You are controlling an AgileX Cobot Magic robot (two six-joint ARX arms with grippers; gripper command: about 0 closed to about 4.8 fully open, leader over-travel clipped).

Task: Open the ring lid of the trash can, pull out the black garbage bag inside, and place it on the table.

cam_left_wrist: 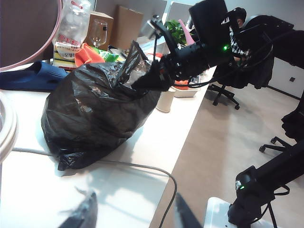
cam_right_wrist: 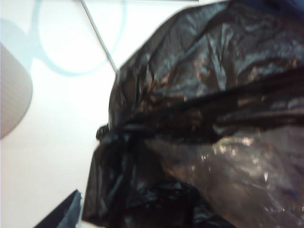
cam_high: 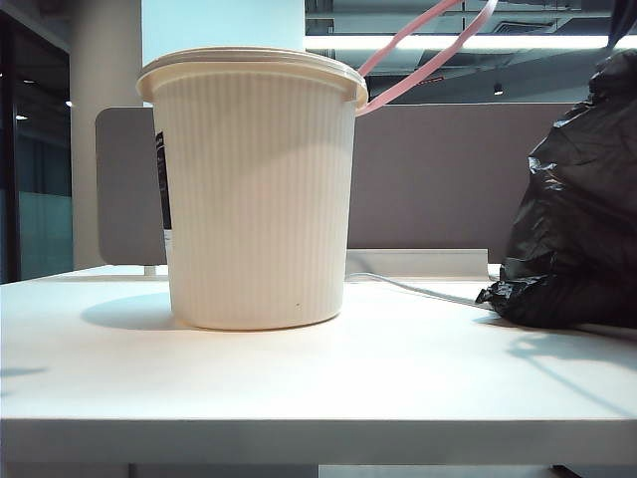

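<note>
The cream ribbed trash can (cam_high: 257,189) stands on the white table (cam_high: 318,388), and its pink ring lid (cam_high: 418,50) is swung up at the hinge. To the right of the can, the black garbage bag (cam_high: 582,209) rests bulging on the table. In the left wrist view my right gripper (cam_left_wrist: 145,80) is at the bag's (cam_left_wrist: 95,114) peak. Its jaws stand wide; one finger (cam_right_wrist: 64,211) shows just clear of the bag (cam_right_wrist: 204,118), and the other is hidden. My left gripper (cam_left_wrist: 135,213) hovers open and empty over the table edge, well short of the bag.
A grey cable (cam_left_wrist: 142,166) runs across the table under the bag and off the edge. A grey-brown partition (cam_high: 438,179) stands behind. Beyond the bag are a blue object (cam_left_wrist: 28,76), a cardboard box (cam_left_wrist: 126,26) and a white pot (cam_left_wrist: 166,99). Office chairs (cam_left_wrist: 228,90) stand on the floor.
</note>
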